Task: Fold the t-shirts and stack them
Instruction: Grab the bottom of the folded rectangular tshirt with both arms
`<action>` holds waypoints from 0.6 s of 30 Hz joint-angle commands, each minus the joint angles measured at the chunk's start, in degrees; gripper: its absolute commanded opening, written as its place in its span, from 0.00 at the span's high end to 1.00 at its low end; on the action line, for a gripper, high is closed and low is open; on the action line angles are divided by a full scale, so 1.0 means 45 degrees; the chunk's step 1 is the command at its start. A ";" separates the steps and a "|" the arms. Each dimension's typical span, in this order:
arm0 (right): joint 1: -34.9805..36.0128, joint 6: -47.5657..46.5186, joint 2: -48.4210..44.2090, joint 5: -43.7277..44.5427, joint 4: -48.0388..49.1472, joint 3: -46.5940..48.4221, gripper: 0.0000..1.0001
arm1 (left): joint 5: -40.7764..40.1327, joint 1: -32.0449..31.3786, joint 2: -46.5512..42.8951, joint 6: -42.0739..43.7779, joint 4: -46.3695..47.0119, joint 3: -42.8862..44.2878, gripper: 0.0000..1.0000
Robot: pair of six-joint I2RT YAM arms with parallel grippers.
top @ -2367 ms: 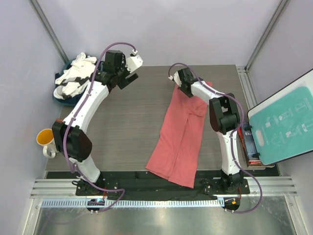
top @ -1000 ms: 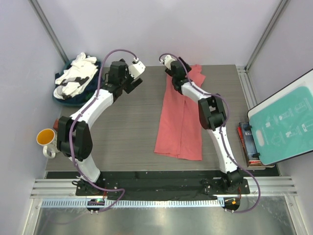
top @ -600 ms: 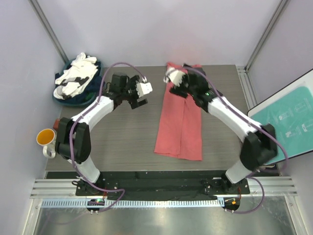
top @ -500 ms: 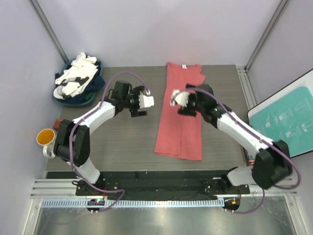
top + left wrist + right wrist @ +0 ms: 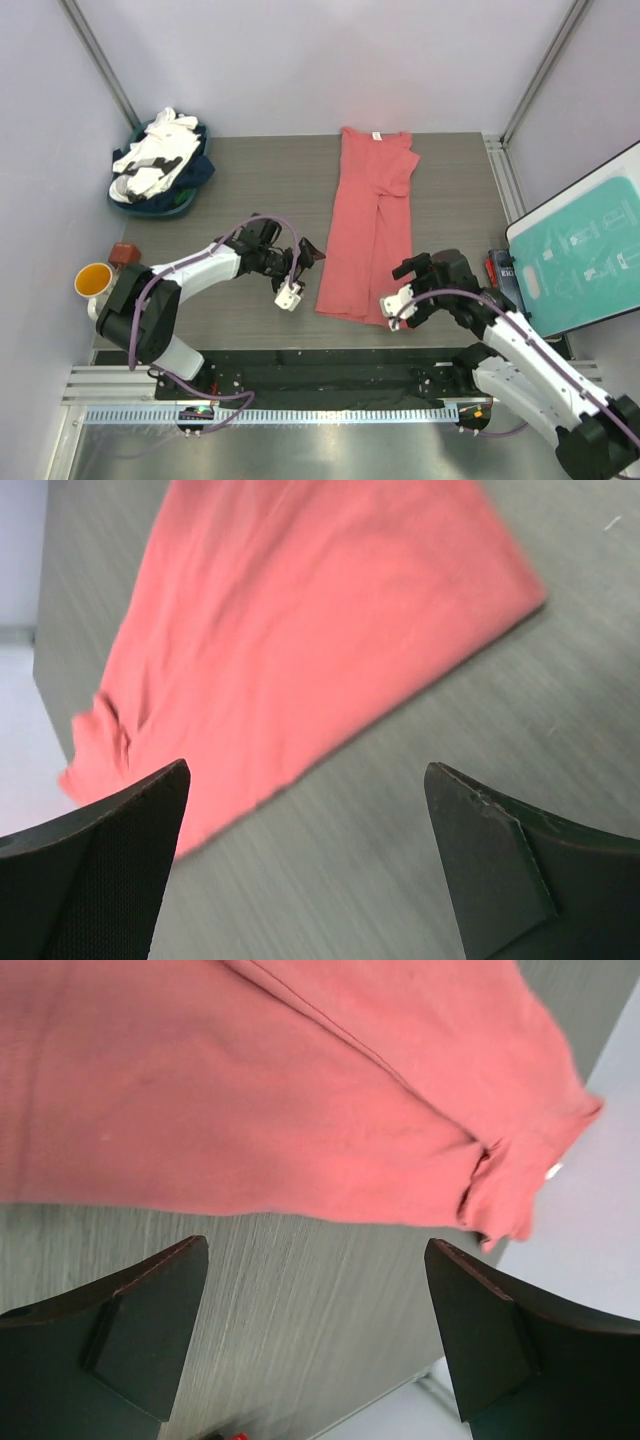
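Evidently the left hand point(image 5: 305, 263) and right hand point(image 5: 408, 286), both wide open, flank the coral-red t-shirt point(image 5: 372, 225) at its six-o'clock hem, likely to pinch its corners for folding.

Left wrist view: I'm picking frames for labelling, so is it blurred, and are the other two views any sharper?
Left wrist: the coral-red t-shirt and the table look softly smeared, likely motion blur. Right wrist: sharper, the shirt's seam and wood grain read clearly. Top external: evenly lit and crisp, mild sheen on the metal strip.
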 commanded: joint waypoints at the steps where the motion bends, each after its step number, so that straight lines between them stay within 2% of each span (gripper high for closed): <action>1: -0.0020 -0.2353 -0.2214 -0.1282 -0.2643 -0.1184 0.05 | 0.1651 -0.0426 0.0134 0.4904 -0.1940 0.0180 0.00; 5: -0.0020 -0.3330 -0.4907 -0.1577 -0.3430 -0.2378 0.04 | 0.1631 -0.0797 0.0486 0.6021 -0.2275 0.0063 0.00; 8: -0.0020 -0.3313 -0.5363 -0.1498 -0.3840 -0.2829 0.05 | 0.1650 -0.1090 0.0584 0.6294 -0.2314 -0.0074 0.00; 13: -0.0020 -0.3234 -0.4896 -0.1752 -0.3980 -0.2946 0.19 | 0.1631 -0.1384 0.0759 0.6412 -0.2353 -0.0211 0.00; 18: -0.0020 -0.3176 -0.3687 -0.1889 -0.2788 -0.3240 0.23 | 0.1553 -0.1559 0.1208 0.6647 -0.2353 -0.0133 0.00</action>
